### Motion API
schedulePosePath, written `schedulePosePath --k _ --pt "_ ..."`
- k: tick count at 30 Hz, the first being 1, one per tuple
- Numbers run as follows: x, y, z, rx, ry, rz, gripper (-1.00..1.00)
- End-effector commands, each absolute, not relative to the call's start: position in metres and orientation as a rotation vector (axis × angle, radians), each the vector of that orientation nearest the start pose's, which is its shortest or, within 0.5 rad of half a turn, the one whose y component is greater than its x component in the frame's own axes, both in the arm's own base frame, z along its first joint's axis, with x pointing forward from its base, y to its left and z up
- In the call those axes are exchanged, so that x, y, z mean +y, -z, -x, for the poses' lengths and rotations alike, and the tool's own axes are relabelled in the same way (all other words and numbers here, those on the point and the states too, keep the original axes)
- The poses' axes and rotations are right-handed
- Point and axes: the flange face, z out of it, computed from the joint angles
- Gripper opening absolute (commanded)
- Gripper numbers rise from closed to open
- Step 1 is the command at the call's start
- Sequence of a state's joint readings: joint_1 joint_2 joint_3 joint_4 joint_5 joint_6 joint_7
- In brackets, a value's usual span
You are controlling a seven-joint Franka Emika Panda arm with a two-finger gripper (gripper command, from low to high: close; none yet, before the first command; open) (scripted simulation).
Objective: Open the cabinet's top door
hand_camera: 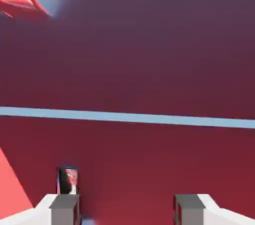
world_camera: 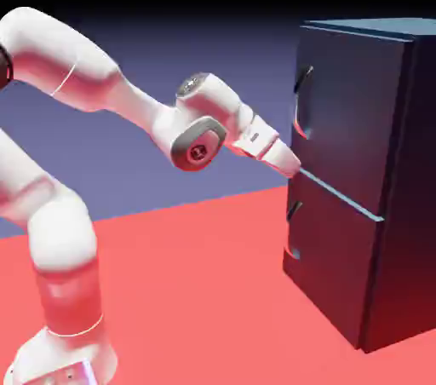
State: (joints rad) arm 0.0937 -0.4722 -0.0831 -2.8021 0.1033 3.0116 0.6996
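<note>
The dark navy cabinet [world_camera: 398,204] stands at the exterior view's right. Its top door [world_camera: 349,111] is shut flush, with a long curved handle [world_camera: 301,102] near its left edge. My gripper [world_camera: 297,169] is just below that handle's lower end, right at the pale seam [world_camera: 341,194] between the two panels. In the hand view the cabinet front [hand_camera: 149,59] fills the picture, crossed by the seam [hand_camera: 129,117]. The gripper [hand_camera: 127,211] is open, its fingertips [hand_camera: 64,209] apart with nothing between them. A small dark handle foot [hand_camera: 68,181] shows above the left fingertip.
The shorter lower panel [world_camera: 332,264] has a smaller curved handle [world_camera: 294,234] below my gripper. The red table [world_camera: 196,290] stretches between the robot's base and the cabinet. A strip of red table [hand_camera: 10,189] shows at the hand view's lower left.
</note>
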Motion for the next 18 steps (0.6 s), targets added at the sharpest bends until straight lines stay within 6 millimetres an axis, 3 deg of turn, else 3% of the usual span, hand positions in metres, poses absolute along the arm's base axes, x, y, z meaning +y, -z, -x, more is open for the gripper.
schedulePosePath --k 1,8,13,18 --pt "-0.005 -0.403 -0.404 1.074 0.78 2.493 0.0" --pt "-0.019 -0.293 -0.407 1.313 0.344 2.512 0.0" --pt "-0.032 -0.224 -0.392 1.495 0.104 2.521 0.0" --pt "-0.052 -0.171 -0.369 1.688 -0.049 2.524 0.0"
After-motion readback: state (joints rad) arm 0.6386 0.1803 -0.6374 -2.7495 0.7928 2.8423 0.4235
